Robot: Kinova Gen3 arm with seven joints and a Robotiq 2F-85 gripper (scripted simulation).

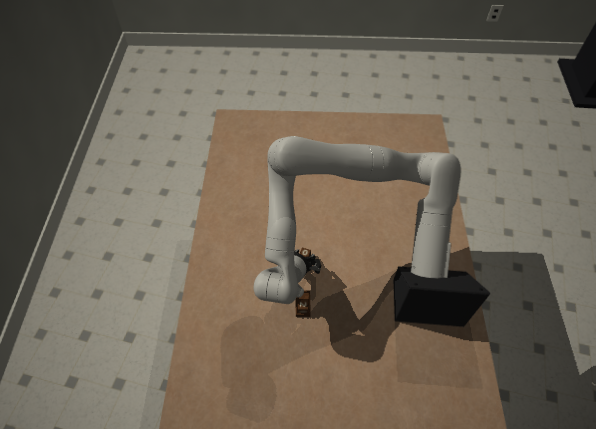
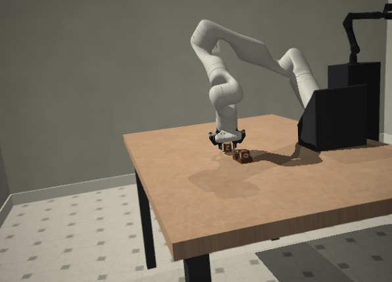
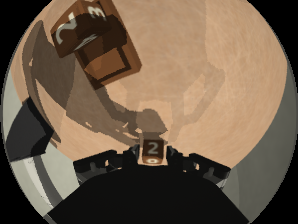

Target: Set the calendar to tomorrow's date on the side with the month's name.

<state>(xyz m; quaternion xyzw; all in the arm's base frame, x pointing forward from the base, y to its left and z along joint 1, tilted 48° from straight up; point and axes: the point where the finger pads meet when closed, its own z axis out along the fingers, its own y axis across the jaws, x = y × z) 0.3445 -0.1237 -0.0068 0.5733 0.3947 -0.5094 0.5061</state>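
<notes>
A loose wooden cube [image 1: 305, 252] [image 2: 227, 147] [image 3: 152, 149] stands on the table, with a 2 on the side that the wrist view and the exterior view show. My gripper [image 1: 308, 256] [image 2: 227, 148] [image 3: 153, 150] points straight down, with its fingers part open on either side of this cube. I cannot see them pressing on it. The small wooden tray [image 1: 305, 295] [image 2: 243, 161] [image 3: 113, 64] lies flat a short way off. The second cube [image 1: 303, 305] [image 2: 245, 154] [image 3: 83, 26] stands in one half of the tray. The other half is bare.
The brown table [image 1: 350, 131] [image 2: 296, 191] carries the arm's black base [image 1: 440, 293] [image 2: 335, 116] at the right. The arm's wrist hangs beside the tray in the top view. A black stand is behind the base in the exterior view.
</notes>
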